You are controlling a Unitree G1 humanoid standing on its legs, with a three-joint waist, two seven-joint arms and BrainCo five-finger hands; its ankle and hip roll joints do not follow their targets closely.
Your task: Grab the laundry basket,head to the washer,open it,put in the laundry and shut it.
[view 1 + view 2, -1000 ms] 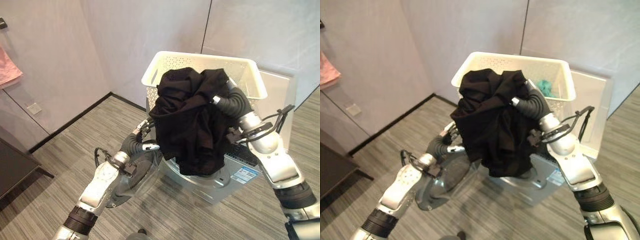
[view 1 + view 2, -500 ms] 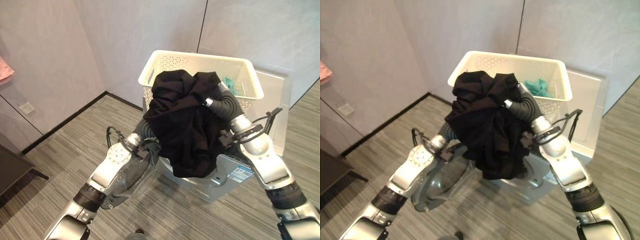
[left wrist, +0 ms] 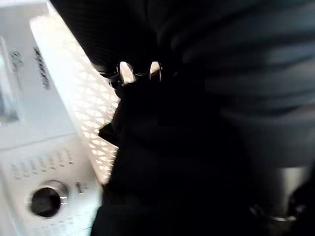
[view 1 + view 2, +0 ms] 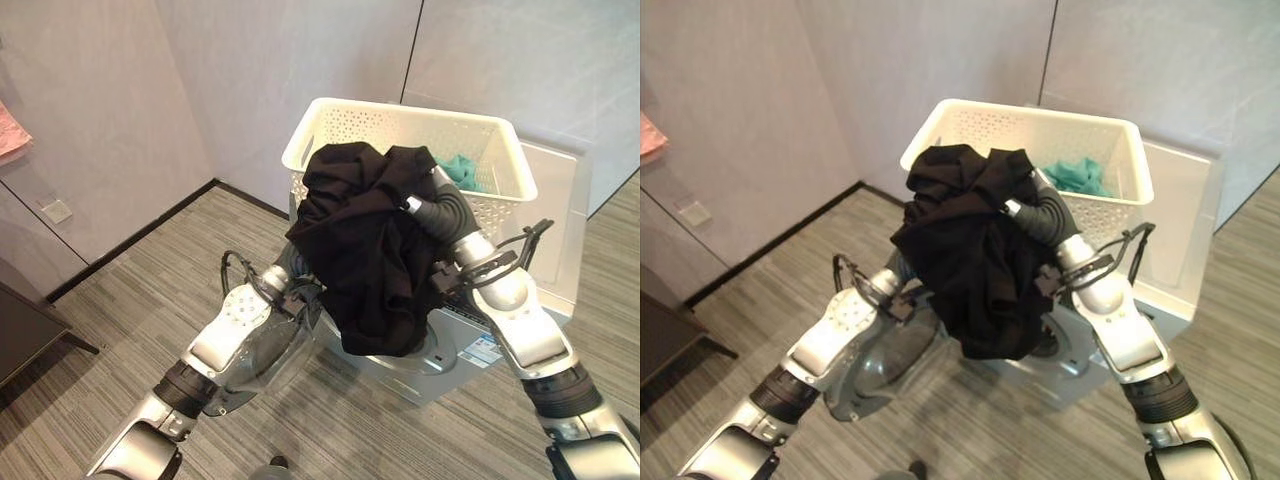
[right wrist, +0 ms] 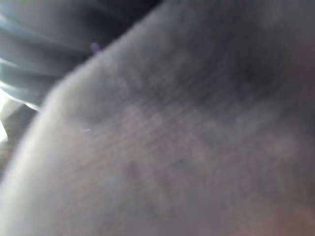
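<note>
Loading stage, with the black garment (image 4: 365,250) lifted clear of the basket. You see the cream laundry basket (image 4: 345,128) resting on top of the washer (image 4: 545,230), a teal item (image 4: 462,168) left inside it, so the load sits directly above the opening. The washer door (image 4: 262,352) hangs open to the left, leaving the drum free to receive cloth. Your right hand (image 4: 1030,195) is buried in the bunched garment at its upper edge, and the cloth drapes from that arm; you cannot tell how its fingers are set. Your left hand (image 3: 135,73) reaches in beneath the bundle, apparently to steady or gather the hanging folds; its fingers are likewise lost in dark fabric. Judged from this, lowering the bundle toward the drum mouth comes next.
</note>
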